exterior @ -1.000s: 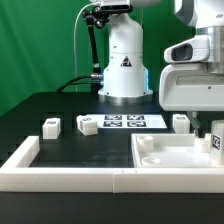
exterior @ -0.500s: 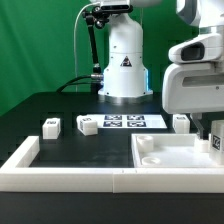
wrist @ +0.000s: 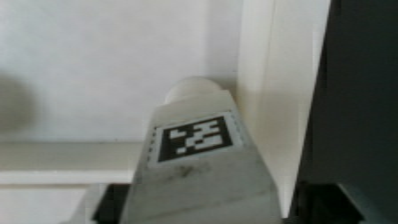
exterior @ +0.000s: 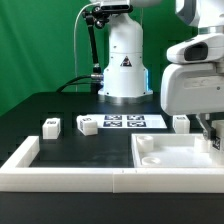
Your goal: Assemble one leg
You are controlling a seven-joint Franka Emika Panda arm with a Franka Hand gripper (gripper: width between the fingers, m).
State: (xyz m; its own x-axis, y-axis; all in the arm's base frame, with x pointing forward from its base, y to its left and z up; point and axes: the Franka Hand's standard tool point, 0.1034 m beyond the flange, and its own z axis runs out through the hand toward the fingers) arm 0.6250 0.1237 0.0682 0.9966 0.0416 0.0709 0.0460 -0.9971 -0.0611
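My gripper (exterior: pixel 212 133) is at the exterior view's right edge, over the right end of the large flat white panel (exterior: pixel 165 152). It is closing on a white leg (exterior: pixel 214 144), which stands upright at the panel. In the wrist view the leg (wrist: pixel 199 150) shows its black-and-white tag between the two dark fingers (wrist: pixel 114 202), with the panel's white surface and raised edge (wrist: pixel 276 70) behind it. Three more legs lie on the black table: two at the left (exterior: pixel 50 126) (exterior: pixel 87 126) and one behind the panel (exterior: pixel 181 122).
The marker board (exterior: pixel 126 122) lies in front of the robot's white base (exterior: pixel 124 65). A white raised border (exterior: pixel 40 165) runs along the table's front and left. A green backdrop stands behind.
The arm has turned slightly, with the gripper closing on the leg. The other legs and the panel have not moved.
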